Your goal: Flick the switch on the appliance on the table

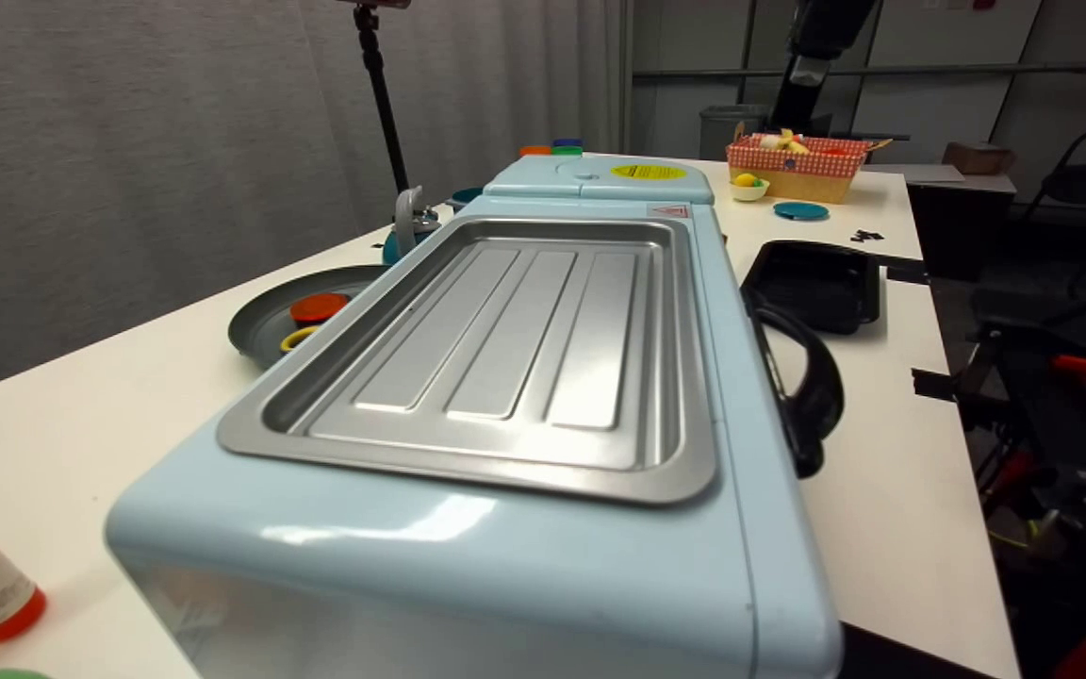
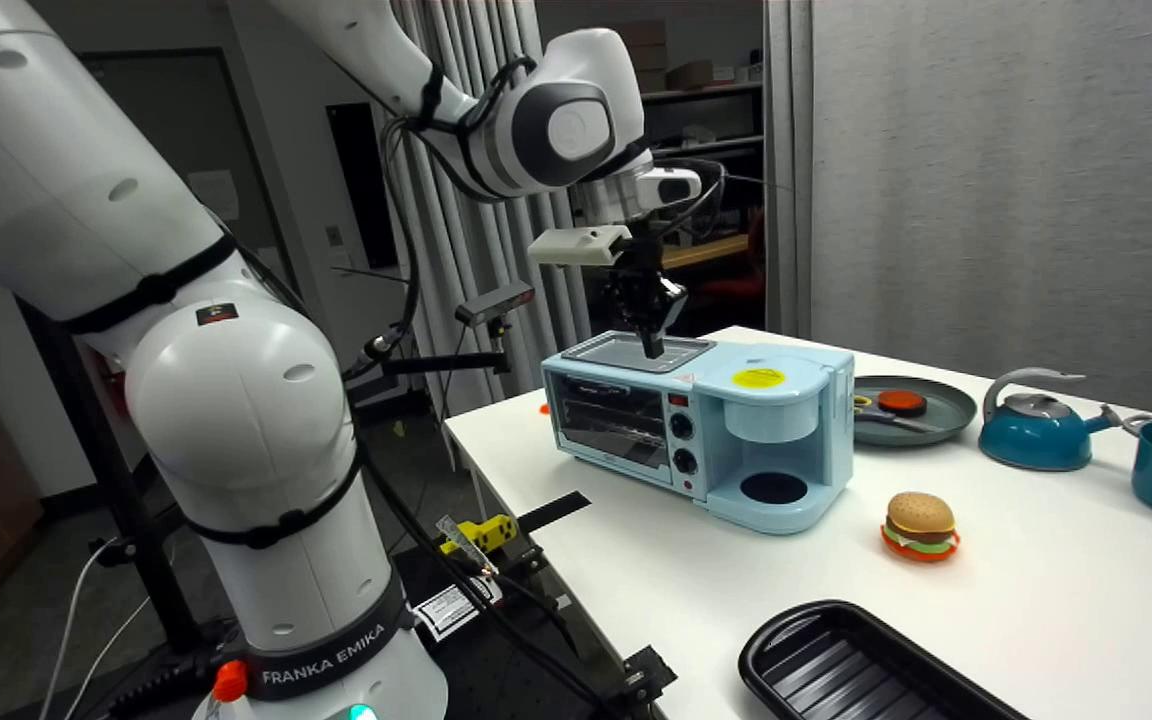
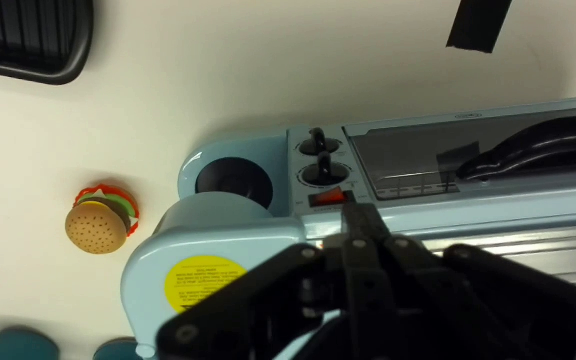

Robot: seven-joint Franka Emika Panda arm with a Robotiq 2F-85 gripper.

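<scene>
Spanning the lower right of an exterior view: table (image 2: pixel 1066 600), long, white, flat-topped. Robot arm (image 2: pixel 246 380), white, left and upper middle of that frame. Appliance (image 2: pixel 711 440), pale blue, rounded edges, standing on the table at mid-frame. Metal tray (image 1: pixel 505 335), silver, ribbed, lying on the appliance's top, centre of an exterior view. Black pan (image 2: pixel 861 675), ribbed inside, cut by the bottom edge of an exterior view. Grey pan (image 2: pixel 952 415), round, right of the appliance in that frame. Gripper (image 3: pixel 364 217), black, fingers pressed together, over the appliance, lower middle to lower right of the wrist view. Burger (image 3: pixel 99 222), one, dotted bun, left side of the wrist view. Dials (image 3: pixel 325 175), two, black, near the wrist view's centre. Switch (image 3: pixel 330 196), red, directly below the dials, just beside the gripper's tips; contact cannot be told
</scene>
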